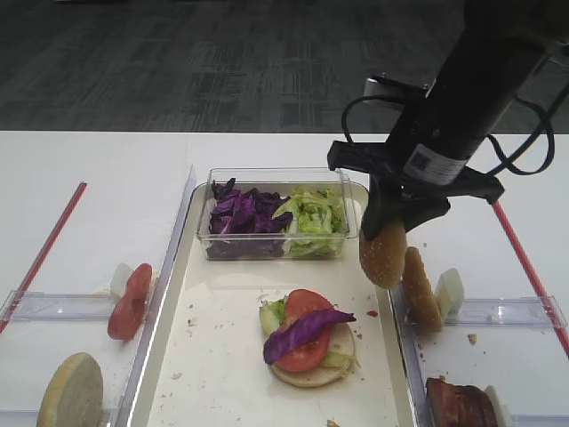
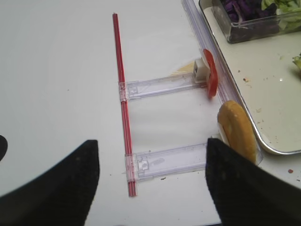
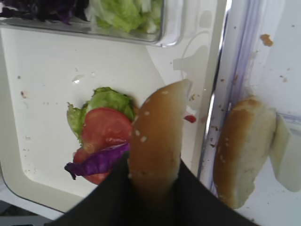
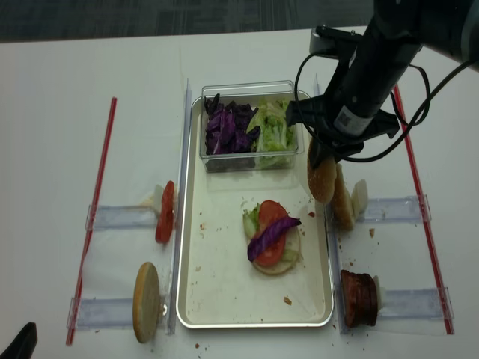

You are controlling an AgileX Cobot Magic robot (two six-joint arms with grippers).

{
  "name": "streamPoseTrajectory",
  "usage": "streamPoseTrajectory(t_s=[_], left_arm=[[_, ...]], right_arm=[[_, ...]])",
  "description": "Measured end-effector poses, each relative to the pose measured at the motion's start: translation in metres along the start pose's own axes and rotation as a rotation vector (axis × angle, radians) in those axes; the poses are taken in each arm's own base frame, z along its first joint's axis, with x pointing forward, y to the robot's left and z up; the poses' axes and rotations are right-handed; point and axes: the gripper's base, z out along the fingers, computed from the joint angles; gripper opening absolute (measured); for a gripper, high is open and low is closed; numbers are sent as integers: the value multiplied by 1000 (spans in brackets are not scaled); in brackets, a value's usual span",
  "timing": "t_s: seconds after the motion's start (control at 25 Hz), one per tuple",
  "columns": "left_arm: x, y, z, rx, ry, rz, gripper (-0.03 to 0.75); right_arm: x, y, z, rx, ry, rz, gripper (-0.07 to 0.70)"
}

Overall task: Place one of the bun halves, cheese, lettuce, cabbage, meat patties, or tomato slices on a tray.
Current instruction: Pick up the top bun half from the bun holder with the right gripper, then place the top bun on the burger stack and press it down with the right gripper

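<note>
white table [image 1: 98, 196], tray [image 1: 222, 356]; grey carpet [image 1: 178, 62] behind.

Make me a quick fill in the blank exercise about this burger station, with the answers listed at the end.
1. The right gripper holds a sesame ____.
2. On the tray, a strip of purple ____ lies across the tomato slice.
3. The clear tub holds cabbage beside ____.
4. The left gripper holds ____.

Answers: bun top; cabbage; lettuce; nothing

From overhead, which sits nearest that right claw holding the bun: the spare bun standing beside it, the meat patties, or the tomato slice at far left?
From the right gripper:
1. Spare bun, standing just right of it.
2. Meat patties, lower right.
3. Tomato slice, left beyond the tray.
</note>
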Motion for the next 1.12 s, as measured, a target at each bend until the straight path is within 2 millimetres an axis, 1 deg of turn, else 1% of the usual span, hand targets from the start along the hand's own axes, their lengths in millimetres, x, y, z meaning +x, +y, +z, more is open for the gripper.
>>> streamPoseTrajectory(t_s=[0.16,0.4,0.52,0.64,0.8,0.96,1.12], left_arm=[[0,0,0,0,0,0,477],[0,0,0,0,0,0,477],[0,0,0,0,0,0,477],[0,0,0,0,0,0,477],[0,0,0,0,0,0,477],[0,0,0,0,0,0,477],[0,0,0,0,0,0,477]], right_arm=[[-1,5,0,-49,-9,-8,204],[0,13,-7,-126,-34,-25,202],[2,15,-5,-172,-46,-31,201],[12,15,-2,-235,-70,-29,188],[28,17,-3,-333,-122,-32,165],[43,18,-4,-419,-156,-30,159],[55,16,2,-513,-172,-8,156]])
